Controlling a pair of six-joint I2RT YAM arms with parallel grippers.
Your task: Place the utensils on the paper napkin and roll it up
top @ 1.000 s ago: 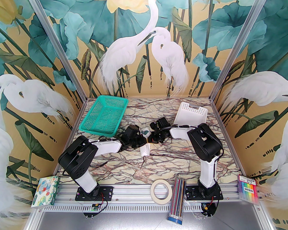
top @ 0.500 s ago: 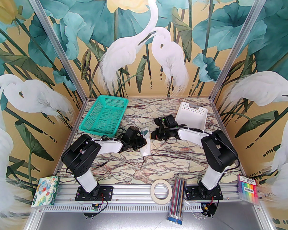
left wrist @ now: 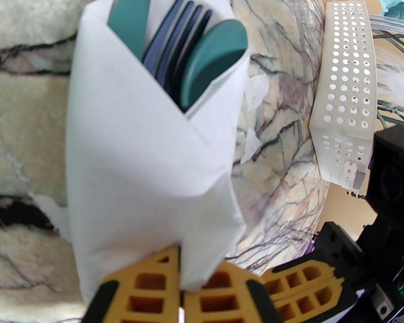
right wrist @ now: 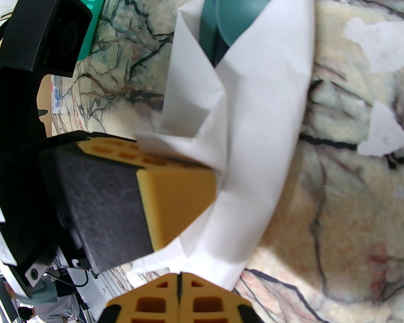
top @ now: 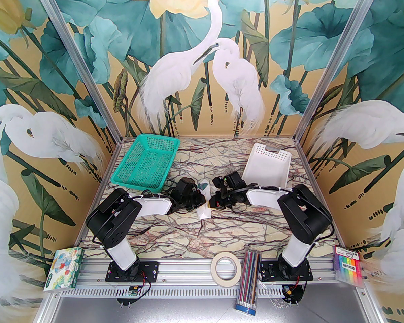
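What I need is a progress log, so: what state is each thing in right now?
paper napkin: rolled around the utensils, top end open.
utensils: inside the roll, heads sticking out.
left gripper: shut on the napkin's lower end.
right gripper: shut, beside that end.
green basket: upright, empty.
white basket: empty.
paper scraps: lying loose beside the roll.

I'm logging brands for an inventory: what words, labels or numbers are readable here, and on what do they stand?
No text here can be quoted.
Cartoon box: print along its green edge, too small to read.
Marker pack: dark print on its white top label, too blurred to read.
Pencil pack: blue label at its near end, too small to read.
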